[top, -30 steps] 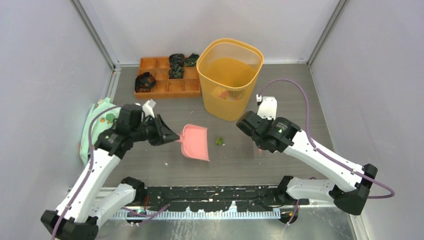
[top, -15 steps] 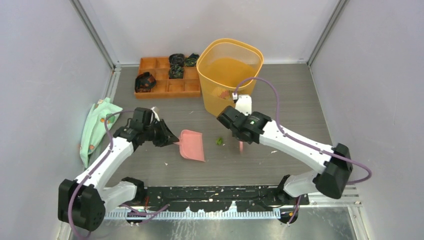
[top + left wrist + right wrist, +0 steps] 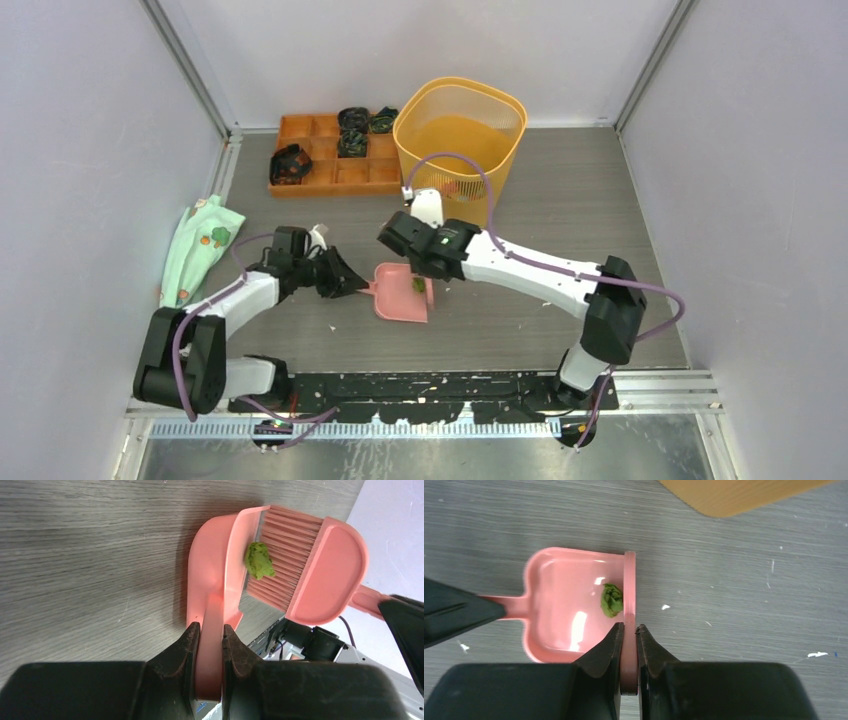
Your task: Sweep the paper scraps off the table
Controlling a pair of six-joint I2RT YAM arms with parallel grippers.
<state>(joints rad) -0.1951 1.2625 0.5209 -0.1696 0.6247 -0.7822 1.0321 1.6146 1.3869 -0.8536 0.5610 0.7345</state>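
My left gripper [image 3: 350,286] [image 3: 207,628] is shut on the handle of the pink dustpan [image 3: 397,298] [image 3: 210,565], which lies on the dark grey table [image 3: 560,220]. My right gripper [image 3: 432,277] [image 3: 629,628] is shut on the pink brush [image 3: 629,580] [image 3: 320,570], whose bristles stand at the pan's open mouth. One green paper scrap [image 3: 417,285] [image 3: 258,560] [image 3: 612,600] sits inside the pan, touching the brush. Tiny white paper scraps [image 3: 665,607] [image 3: 333,327] lie on the table near the pan.
An orange mesh basket [image 3: 460,150] stands behind the right gripper. An orange compartmented tray [image 3: 325,165] with black-and-green bands [image 3: 352,130] is at the back left. A mint-green cloth [image 3: 195,255] lies at the left wall. The metal rail [image 3: 430,385] runs along the near edge.
My right arm has swung left with the brush, pushing the green scrap from the table into the dustpan. My left gripper has lowered and shifted slightly right with the pan.
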